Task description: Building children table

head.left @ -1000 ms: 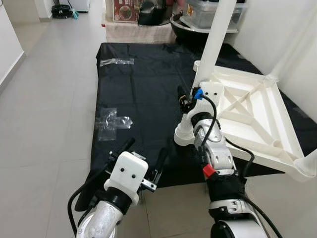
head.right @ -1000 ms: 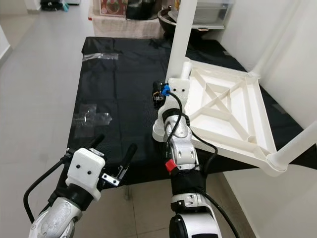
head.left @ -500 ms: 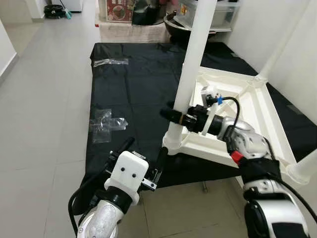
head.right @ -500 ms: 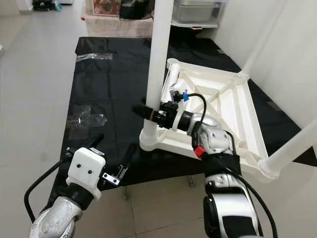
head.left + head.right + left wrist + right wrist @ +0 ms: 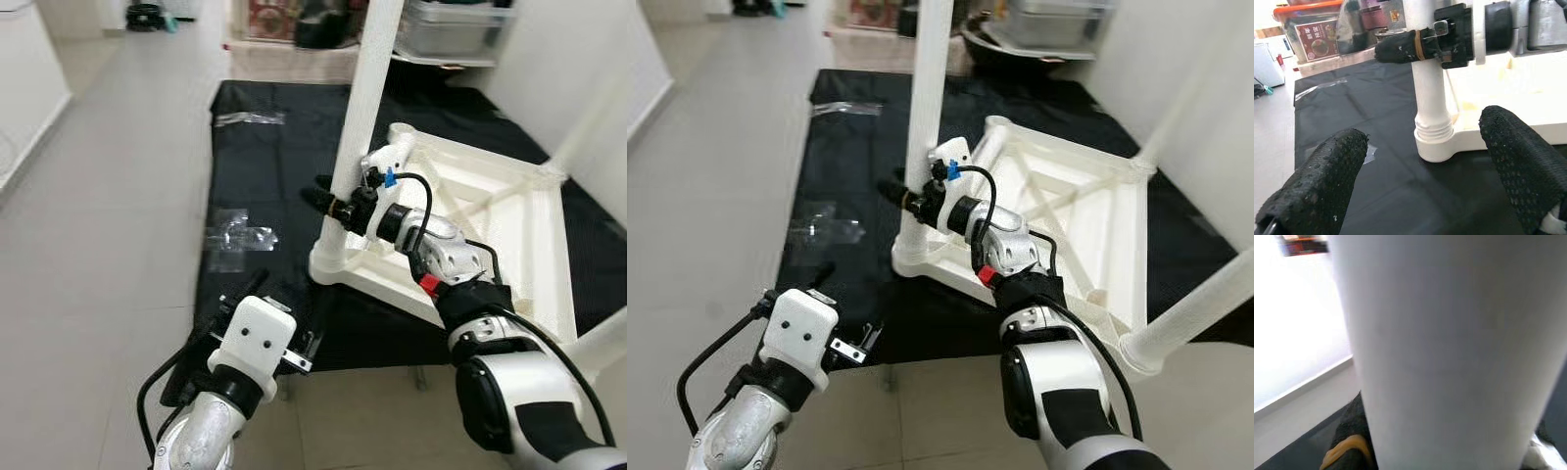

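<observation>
Right now I see the white children's table (image 5: 480, 225) lying upside down on the black sheet (image 5: 274, 176), its upright leg (image 5: 367, 88) standing in the near corner socket. My right gripper (image 5: 328, 201) reaches across and pinches that leg just above the socket, one black finger (image 5: 1400, 46) on each side of it. My left gripper (image 5: 1420, 181) hangs low in front of the sheet's near edge, fingers spread wide and holding nothing. Clear tape scraps (image 5: 240, 235) lie on the sheet beside the table.
</observation>
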Robot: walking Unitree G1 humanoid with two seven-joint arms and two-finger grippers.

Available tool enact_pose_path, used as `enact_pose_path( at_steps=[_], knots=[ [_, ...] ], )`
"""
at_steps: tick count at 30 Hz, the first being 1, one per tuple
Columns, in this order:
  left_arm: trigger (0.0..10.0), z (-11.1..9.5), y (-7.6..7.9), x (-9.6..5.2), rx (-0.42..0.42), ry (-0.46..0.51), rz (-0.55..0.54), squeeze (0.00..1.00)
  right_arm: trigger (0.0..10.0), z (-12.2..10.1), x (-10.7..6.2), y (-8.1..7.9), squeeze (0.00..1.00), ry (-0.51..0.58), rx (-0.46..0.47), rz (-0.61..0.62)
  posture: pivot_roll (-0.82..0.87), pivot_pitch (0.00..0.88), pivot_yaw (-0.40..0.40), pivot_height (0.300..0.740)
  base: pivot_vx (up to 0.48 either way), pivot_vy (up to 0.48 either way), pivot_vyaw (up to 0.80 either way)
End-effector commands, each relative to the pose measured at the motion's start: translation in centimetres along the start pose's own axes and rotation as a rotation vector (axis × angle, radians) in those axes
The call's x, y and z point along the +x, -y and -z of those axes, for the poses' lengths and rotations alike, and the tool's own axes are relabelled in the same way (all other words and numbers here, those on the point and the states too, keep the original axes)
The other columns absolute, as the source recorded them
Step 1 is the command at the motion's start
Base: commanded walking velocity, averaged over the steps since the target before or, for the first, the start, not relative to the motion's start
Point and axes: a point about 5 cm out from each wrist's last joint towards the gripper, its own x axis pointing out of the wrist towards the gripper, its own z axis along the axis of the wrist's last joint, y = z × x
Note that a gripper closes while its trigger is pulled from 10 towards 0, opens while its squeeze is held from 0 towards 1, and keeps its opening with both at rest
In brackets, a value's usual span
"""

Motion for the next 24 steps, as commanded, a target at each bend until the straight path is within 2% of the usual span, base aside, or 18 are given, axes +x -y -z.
enact_pose_path(
  at_steps=[1,2,3,5,6,7,9,10,11,13,14,15,18,19,22,23,24],
  knots=[
    [10.0,0.4,0.2,0.0,-0.004,-0.015,0.007,0.0,0.0,-0.4,-0.9,1.6,0.0,0.04,-0.023,0.153,0.1,0.085,-0.111,0.74,0.0,0.0,0.0],
    [10.0,0.4,0.2,0.0,-0.004,-0.015,0.008,0.0,0.0,0.2,-1.2,1.8,0.0,0.032,-0.016,0.284,0.1,0.087,-0.111,0.74,0.0,0.0,0.0],
    [10.0,0.4,0.2,0.0,-0.004,-0.015,0.008,0.0,0.0,0.2,-1.2,1.8,0.0,0.032,-0.016,0.284,0.1,0.087,-0.111,0.74,0.0,0.0,0.0],
    [10.0,0.4,0.1,0.0,-0.005,-0.014,0.008,0.0,0.0,1.2,-2.1,2.0,0.0,0.009,-0.042,0.534,0.09,0.089,-0.106,0.74,0.0,0.0,0.0],
    [10.0,0.3,0.1,0.0,-0.004,-0.014,0.009,0.0,0.0,1.7,-3.0,1.7,0.0,0.01,-0.014,0.701,0.09,0.089,-0.108,0.74,0.0,0.0,0.0],
    [10.0,0.3,0.1,0.0,-0.004,-0.013,0.009,0.0,0.0,2.0,-3.7,1.5,0.0,0.01,0.008,0.806,0.09,0.089,-0.108,0.74,0.0,0.0,0.0],
    [10.0,0.3,0.1,0.0,-0.004,-0.013,0.009,0.0,0.0,2.0,-3.7,1.5,0.0,0.01,0.008,0.806,0.09,0.089,-0.108,0.74,0.0,0.0,0.0],
    [10.0,0.3,0.1,0.0,-0.004,-0.013,0.009,0.0,0.0,2.5,-4.0,0.8,0.0,0.005,0.051,0.876,0.09,0.092,-0.109,0.74,0.0,0.0,0.0],
    [10.0,0.3,0.1,0.0,-0.004,-0.014,0.009,0.0,0.0,2.8,-4.0,-0.1,0.0,0.006,0.076,0.896,0.09,0.092,-0.109,0.74,0.0,0.0,0.0],
    [10.0,0.3,0.1,0.0,-0.002,-0.015,0.008,0.0,0.0,3.0,-3.3,-1.5,0.0,0.009,0.124,0.865,0.1,0.095,-0.109,0.74,0.0,0.0,0.0],
    [10.0,0.3,0.1,0.0,-0.002,-0.015,0.008,0.0,0.0,3.0,-3.3,-1.5,0.0,0.009,0.124,0.865,0.1,0.095,-0.109,0.74,0.0,0.0,0.0],
    [10.0,0.3,0.1,-0.1,-0.003,-0.017,0.007,0.0,10.0,2.5,-2.4,-2.1,0.0,0.055,0.112,0.778,0.1,0.097,-0.107,0.74,0.0,0.0,0.0],
    [10.0,0.3,0.1,-0.1,-0.004,-0.017,0.008,0.0,10.0,1.7,-1.6,-2.6,0.0,0.107,0.08,0.68,0.1,0.098,-0.108,0.74,0.0,0.0,0.0],
    [10.0,0.4,0.1,-0.1,-0.004,-0.018,0.007,0.0,10.0,1.5,-1.8,-2.6,0.42,0.128,0.055,0.692,0.1,0.096,-0.105,0.74,0.0,0.0,0.0],
    [10.0,0.4,0.2,-0.1,-0.003,-0.02,0.011,0.0,10.0,1.0,-1.7,-2.9,0.42,0.162,0.102,0.653,0.1,0.096,-0.105,0.74,0.0,0.0,0.0],
    [10.0,0.4,0.1,-0.1,-0.004,-0.021,0.01,0.0,10.0,0.3,-1.7,-2.3,0.0,0.192,0.068,0.569,0.1,0.094,-0.105,0.74,0.0,0.0,0.0],
    [10.0,0.4,0.1,-0.2,-0.004,-0.021,0.009,0.0,10.0,-0.3,-1.8,-1.8,0.0,0.208,0.036,0.521,0.1,0.094,-0.105,0.74,0.0,0.0,0.0]
  ],
)
